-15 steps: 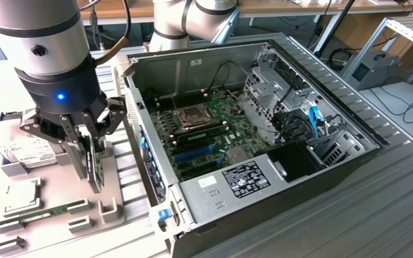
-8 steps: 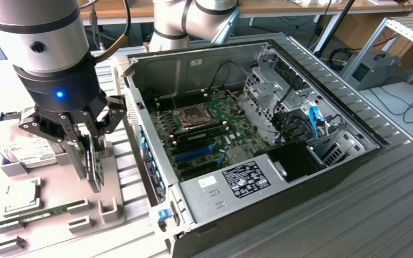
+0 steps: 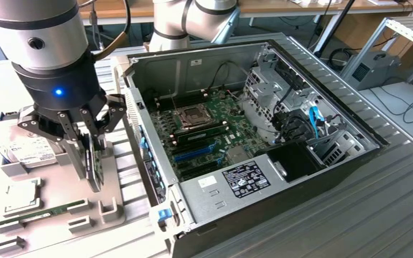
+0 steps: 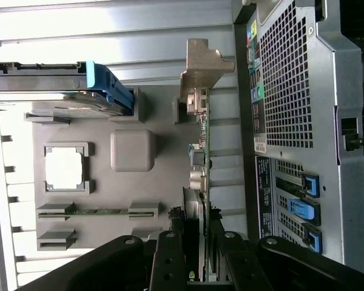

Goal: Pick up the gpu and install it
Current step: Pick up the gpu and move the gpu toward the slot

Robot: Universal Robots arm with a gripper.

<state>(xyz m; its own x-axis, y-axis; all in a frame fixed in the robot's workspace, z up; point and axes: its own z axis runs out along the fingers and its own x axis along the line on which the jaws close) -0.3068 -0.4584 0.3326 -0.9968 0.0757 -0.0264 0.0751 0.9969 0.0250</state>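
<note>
**Gripper closed on the gpu at the parts tray**

We see the gripper (image 3: pixel 86 142) hanging straight down over the grey parts tray (image 3: pixel 113 210), which lies on the ribbed metal surface (image 3: pixel 335 226) toward its edge at the exterior view's left. The gripper is drawn in most of the way, and its dark fingers (image 4: pixel 170 250) sit against the two faces of the gpu (image 3: pixel 94 167), holding it by its upper edge. The card stands on edge, vertical, with its lower end held up above the tray.

From the wrist view we look along the gpu (image 4: pixel 200 163) edge-on – a thin board running away from the gripper (image 4: pixel 197 239), ending in its silver bracket (image 4: pixel 201 66).

Other parts lie in the tray (image 4: pixel 164 182) on the side away from the case:
- the hard drive (image 3: pixel 20 146), standing on edge, toward the far edge
- a square processor (image 3: pixel 20 196) in its own recess
- a slim green memory stick (image 3: pixel 40 215) held between two small blocks

Just beside the tray, toward the middle of the surface, the computer case (image 3: pixel 321 177) lies on its side with the panel off. Inside we make out the motherboard (image 3: pixel 199 134) with blue expansion slots (image 3: pixel 192 156) – all unoccupied – and the labelled power supply (image 3: pixel 246 180) at the near end. In the wrist view the case's perforated rear wall (image 4: pixel 291 79) runs right beside the gpu, with blue slot latches (image 4: pixel 304 209) along it.
</note>
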